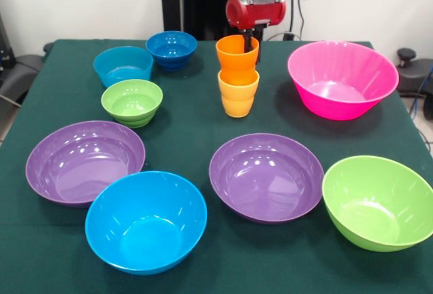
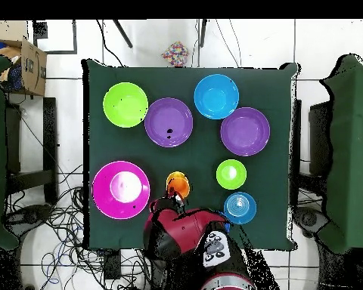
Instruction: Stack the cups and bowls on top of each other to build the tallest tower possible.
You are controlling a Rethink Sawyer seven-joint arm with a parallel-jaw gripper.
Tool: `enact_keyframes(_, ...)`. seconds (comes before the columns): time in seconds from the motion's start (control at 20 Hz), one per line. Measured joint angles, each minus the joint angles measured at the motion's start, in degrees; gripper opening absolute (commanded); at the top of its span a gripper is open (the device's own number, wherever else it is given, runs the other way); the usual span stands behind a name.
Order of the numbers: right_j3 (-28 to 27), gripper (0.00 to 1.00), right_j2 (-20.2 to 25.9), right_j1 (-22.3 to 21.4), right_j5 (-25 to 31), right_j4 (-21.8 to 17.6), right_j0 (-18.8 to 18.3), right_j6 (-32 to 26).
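The orange cup (image 1: 237, 54) hangs with its base in the mouth of the yellow-orange cup (image 1: 238, 94), which stands on the green table (image 1: 196, 115) at the far middle. My gripper (image 1: 252, 42) comes down behind them and is shut on the orange cup's far rim, one finger inside. The overhead view shows the orange cup (image 2: 177, 182) just ahead of the gripper (image 2: 177, 198). The small green bowl (image 1: 132, 101), light blue bowl (image 1: 123, 65) and dark blue bowl (image 1: 171, 49) stand apart to the left.
Large bowls ring the cups: pink (image 1: 342, 78) at the right, two purple (image 1: 84, 162) (image 1: 266, 176), blue (image 1: 145, 221) and green (image 1: 379, 201) along the near side. Other green tables stand by both table sides.
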Motion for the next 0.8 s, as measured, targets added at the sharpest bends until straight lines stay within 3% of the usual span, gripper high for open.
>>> enact_keyframes(0.8,-0.5,0.00,0.3,0.6,-0.1,0.0,0.0,0.0)
